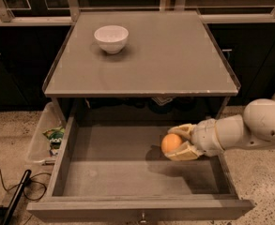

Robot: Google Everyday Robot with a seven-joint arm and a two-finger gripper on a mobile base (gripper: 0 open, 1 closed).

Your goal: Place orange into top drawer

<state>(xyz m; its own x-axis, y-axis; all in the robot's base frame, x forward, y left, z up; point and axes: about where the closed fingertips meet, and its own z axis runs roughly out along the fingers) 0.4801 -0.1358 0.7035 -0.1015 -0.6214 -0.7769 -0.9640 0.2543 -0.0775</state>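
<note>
Dark cabinet fronts point(15, 78) close the scene at the back, and the floor point(263, 182) is a pale, speckled stone. From my remote station I see the tool point(174, 143) inside the open top drawer point(118, 172), in its right half and rather toward the back. Its two cream-coloured fingers point(183, 152) are closed on the orange point(171, 143), one finger above the fruit and one below it, so the orange is firmly gripped. A dark shadow lies on the grey bottom just under the fruit. I cannot say whether the orange touches the bottom or hangs just above it.

The white arm point(249, 128) comes in from the right, passing over the right side wall of the drawer. The drawer is pulled far out toward the camera, and a small knob point(141, 216) sits in the middle of its front panel.

Above the drawer is the grey tabletop point(174, 55). On it a white bowl point(111, 38) stands upright near the rear left corner, well apart from the tool.

Left of the drawer, on the floor, is a clear plastic bin point(38, 139) with a green packet point(55, 136) inside. Near it, at the lower left, I see a black cable point(1, 182) and a dark rod point(16, 203).
</note>
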